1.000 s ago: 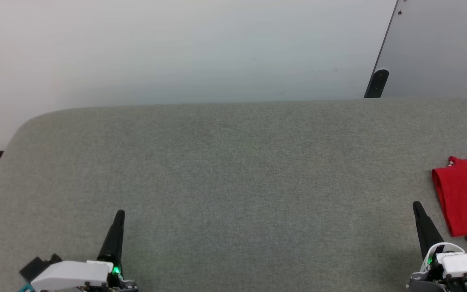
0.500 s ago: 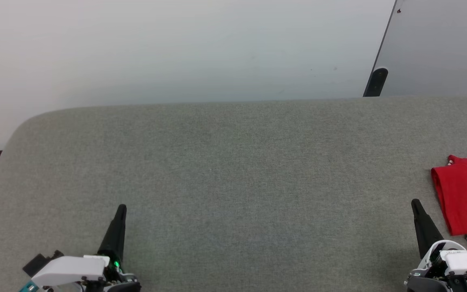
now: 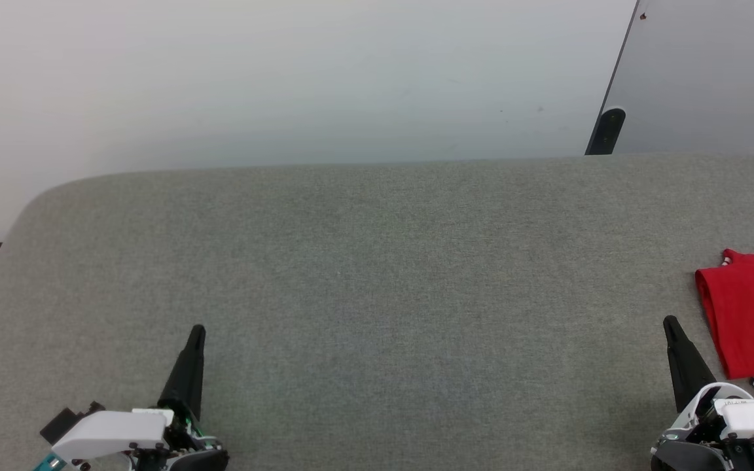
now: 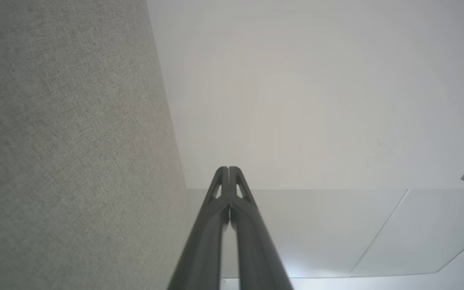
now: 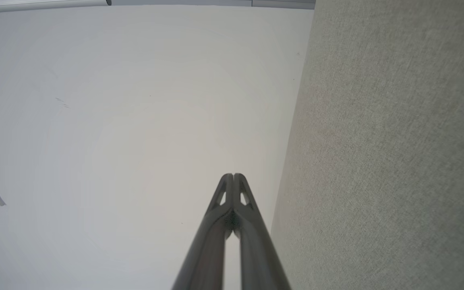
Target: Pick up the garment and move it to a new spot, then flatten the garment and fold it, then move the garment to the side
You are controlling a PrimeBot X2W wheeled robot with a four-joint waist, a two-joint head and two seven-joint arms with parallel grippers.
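One red garment [image 3: 753, 314] just right of the closed right hand [image 3: 669, 322]

The left end effector [image 3: 197, 331] is a slim black spike tapering to a rounded tip, set in a glossy white left shell [image 3: 112, 432] with small dark screws [image 3: 133, 446] beneath, a black block [image 3: 63, 418] and a teal scrap [image 3: 46, 463] at its outer side. The right end effector [image 3: 670, 322] matches; its white right shell [image 3: 753, 415] carries tiny dark lettering beside a white ring [image 3: 678, 458]. Seen close, the fingers [image 4: 206, 241] are dark grey, each tip pierced by a small triangular window
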